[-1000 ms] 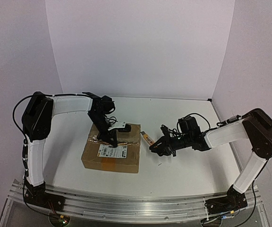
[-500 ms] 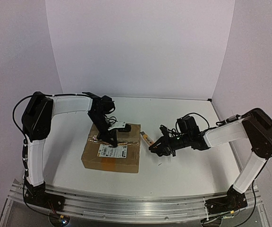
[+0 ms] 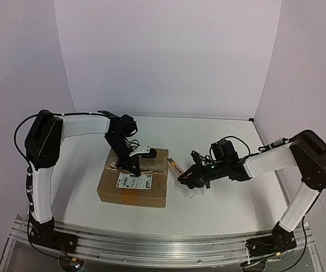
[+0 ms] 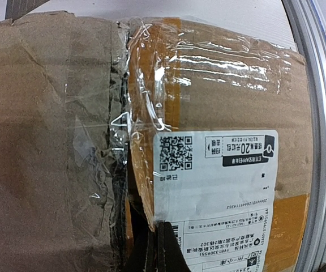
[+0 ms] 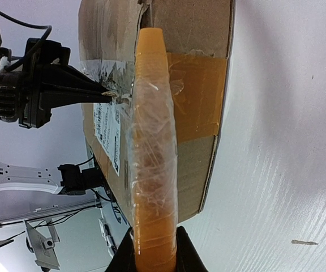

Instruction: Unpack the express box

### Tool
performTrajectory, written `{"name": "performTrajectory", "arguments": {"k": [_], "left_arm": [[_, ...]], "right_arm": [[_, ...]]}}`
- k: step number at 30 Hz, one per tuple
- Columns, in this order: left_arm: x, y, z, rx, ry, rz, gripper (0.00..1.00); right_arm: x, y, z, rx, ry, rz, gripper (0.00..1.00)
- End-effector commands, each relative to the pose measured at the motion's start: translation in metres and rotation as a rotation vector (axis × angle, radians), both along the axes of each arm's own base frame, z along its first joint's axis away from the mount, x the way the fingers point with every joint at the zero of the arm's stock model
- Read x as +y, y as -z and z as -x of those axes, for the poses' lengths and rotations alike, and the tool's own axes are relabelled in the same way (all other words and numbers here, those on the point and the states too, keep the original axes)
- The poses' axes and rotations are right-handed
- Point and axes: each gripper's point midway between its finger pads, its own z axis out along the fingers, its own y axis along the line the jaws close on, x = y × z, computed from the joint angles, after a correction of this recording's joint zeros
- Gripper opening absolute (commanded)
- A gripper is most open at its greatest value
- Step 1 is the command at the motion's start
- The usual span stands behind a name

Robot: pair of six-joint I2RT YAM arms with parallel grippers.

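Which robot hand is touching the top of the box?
The left gripper: its fingertips touch the torn tape on top of the express box. The right gripper is off to the box's side, holding a slim orange object.

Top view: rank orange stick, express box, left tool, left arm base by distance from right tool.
1. Orange stick: held in the right tool.
2. Express box: just left of it.
3. Left tool: on the box top, farther left.
4. Left arm base: far left, near edge.
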Motion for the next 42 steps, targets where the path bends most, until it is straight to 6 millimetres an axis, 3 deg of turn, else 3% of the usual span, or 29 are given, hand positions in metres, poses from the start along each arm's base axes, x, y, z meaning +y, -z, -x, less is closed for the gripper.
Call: {"name": "performTrajectory", "arguments": {"k": [1,14,24,31,42], "left_arm": [[0.008,0.004,-0.027,-0.112,-0.042,-0.036,0.00],[0.007,0.004,-0.035,-0.123,-0.078,-0.031,0.00],[0.010,0.005,-0.055,-0.155,-0.169,-0.031,0.00],[0.007,-0.001,-0.060,-0.156,-0.209,-0.008,0.00],[0.005,-0.007,-0.068,-0.130,-0.272,0.012,0.00]], "right_arm": [[0.001,0.005,0.049,0.127,-0.117,0.021,0.00],[0.012,-0.004,0.066,0.135,-0.191,0.003,0.00],[0.018,-0.030,0.090,0.130,-0.292,-0.094,0.00],[0.021,-0.032,0.097,0.148,-0.319,-0.109,0.00],[0.019,-0.033,0.128,0.190,-0.389,-0.116,0.00]]}}
